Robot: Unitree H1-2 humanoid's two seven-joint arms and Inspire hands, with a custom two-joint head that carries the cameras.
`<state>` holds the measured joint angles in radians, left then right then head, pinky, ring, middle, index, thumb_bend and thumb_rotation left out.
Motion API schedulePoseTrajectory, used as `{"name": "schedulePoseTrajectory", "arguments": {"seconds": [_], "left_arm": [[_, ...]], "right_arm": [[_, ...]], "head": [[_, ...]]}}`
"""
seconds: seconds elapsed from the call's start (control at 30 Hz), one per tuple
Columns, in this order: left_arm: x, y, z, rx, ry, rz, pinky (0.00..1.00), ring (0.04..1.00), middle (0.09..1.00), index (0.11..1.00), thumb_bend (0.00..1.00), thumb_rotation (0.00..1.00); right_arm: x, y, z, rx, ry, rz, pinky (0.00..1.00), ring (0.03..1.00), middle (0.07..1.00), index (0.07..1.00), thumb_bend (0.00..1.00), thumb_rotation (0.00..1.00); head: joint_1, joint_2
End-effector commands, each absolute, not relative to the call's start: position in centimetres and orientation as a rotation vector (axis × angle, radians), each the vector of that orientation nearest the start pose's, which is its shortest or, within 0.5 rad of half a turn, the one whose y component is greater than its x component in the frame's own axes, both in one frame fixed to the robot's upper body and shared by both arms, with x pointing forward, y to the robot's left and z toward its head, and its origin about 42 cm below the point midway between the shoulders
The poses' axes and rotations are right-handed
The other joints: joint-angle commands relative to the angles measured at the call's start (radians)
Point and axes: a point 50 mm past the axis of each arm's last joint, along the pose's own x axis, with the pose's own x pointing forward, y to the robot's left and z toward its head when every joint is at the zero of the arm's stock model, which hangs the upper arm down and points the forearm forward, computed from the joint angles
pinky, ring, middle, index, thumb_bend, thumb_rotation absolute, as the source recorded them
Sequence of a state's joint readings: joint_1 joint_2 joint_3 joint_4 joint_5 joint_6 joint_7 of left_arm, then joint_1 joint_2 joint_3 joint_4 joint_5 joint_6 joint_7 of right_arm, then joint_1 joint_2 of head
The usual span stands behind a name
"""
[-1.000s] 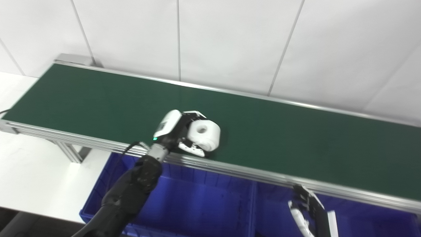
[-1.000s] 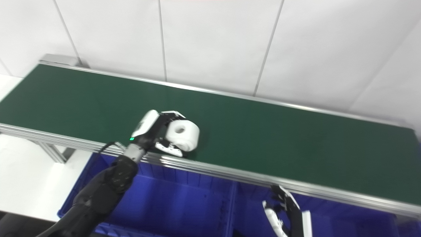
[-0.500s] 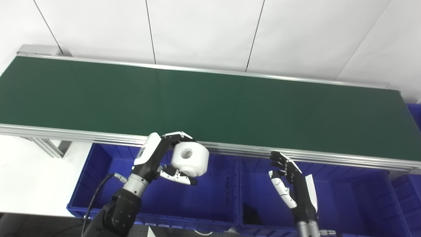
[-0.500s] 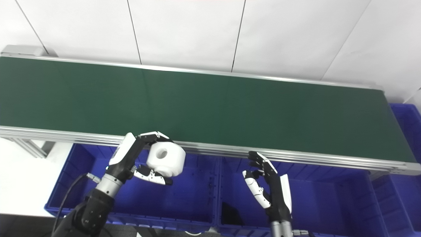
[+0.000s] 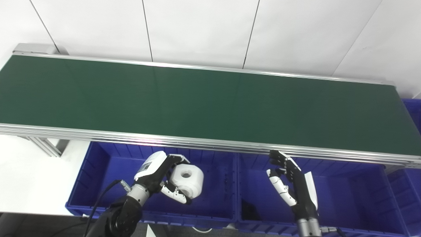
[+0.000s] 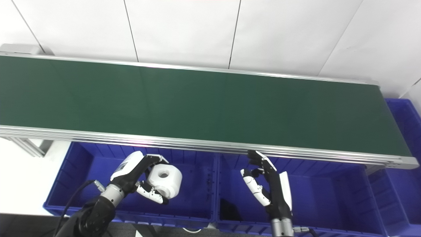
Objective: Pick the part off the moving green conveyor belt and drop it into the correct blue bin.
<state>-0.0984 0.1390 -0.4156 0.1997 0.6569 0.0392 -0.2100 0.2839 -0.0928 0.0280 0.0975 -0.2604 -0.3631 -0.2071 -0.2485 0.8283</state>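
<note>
The part is a white cylinder with a round hole. My left hand is shut on it and holds it over the left blue bin, below the belt's front rail. The part also shows in the right eye view. My right hand is open and empty, fingers up, over the middle blue bin. The green conveyor belt has nothing on it.
The belt's aluminium front rail runs above the bins. A dark object lies in the middle bin's near left corner. Another blue bin stands at the far right. A white wall is behind the belt.
My left hand has lifted the part off the belt, brought it back over the front rail and lowered it over the left bin. The camera view has shifted. The right hand has hardly moved.
</note>
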Motion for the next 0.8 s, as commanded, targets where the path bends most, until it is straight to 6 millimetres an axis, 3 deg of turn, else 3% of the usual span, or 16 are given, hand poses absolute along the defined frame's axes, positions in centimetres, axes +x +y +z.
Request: {"name": "schedulePoseTrajectory", "arguments": {"seconds": [0.0, 0.27, 0.4, 0.47, 0.5, 0.6, 0.77], "left_arm": [[30.0, 13.9, 6.1, 0.893, 0.112, -0.616, 0.74, 0.852, 0.912, 0.900, 0.61, 0.10], [29.9, 13.8, 6.4, 0.857, 0.102, -0.612, 0.79, 0.898, 0.955, 0.950, 0.67, 0.23], [29.2, 13.0, 7.7, 0.791, -0.013, -0.622, 0.86, 0.939, 0.959, 0.963, 0.74, 0.38], [28.4, 11.9, 8.4, 0.671, -0.056, -0.621, 0.81, 0.918, 0.959, 0.969, 0.75, 0.46], [27.8, 11.2, 8.5, 0.598, -0.075, -0.613, 0.82, 0.913, 0.953, 0.961, 0.74, 0.46], [26.8, 10.2, 8.2, 0.525, -0.113, -0.584, 0.82, 0.907, 0.947, 0.956, 0.73, 0.47], [26.5, 10.9, 6.4, 0.480, -0.165, -0.552, 0.84, 0.917, 0.952, 0.960, 0.71, 0.48]], "right_arm": [[17.5, -25.5, 4.2, -0.339, -0.044, -0.149, 0.64, 0.755, 0.781, 0.789, 0.63, 0.77], [17.4, -25.6, 4.3, -0.349, -0.034, -0.147, 0.65, 0.763, 0.781, 0.791, 0.61, 0.74], [17.3, -25.6, 4.5, -0.345, -0.035, -0.141, 0.64, 0.756, 0.784, 0.796, 0.60, 0.73], [17.3, -25.7, 4.6, -0.333, -0.031, -0.138, 0.64, 0.759, 0.783, 0.794, 0.60, 0.70], [17.2, -25.7, 4.7, -0.327, -0.028, -0.139, 0.66, 0.762, 0.783, 0.792, 0.62, 0.64], [17.1, -25.7, 4.8, -0.325, -0.021, -0.146, 0.67, 0.764, 0.780, 0.790, 0.63, 0.61], [17.2, -25.6, 4.7, -0.331, -0.015, -0.160, 0.67, 0.758, 0.769, 0.780, 0.65, 0.58]], "head": [[0.003, -0.001], [0.004, -0.001], [0.002, 0.003], [-0.001, 0.004], [0.000, 0.004], [0.004, 0.006], [0.005, 0.007]]}}
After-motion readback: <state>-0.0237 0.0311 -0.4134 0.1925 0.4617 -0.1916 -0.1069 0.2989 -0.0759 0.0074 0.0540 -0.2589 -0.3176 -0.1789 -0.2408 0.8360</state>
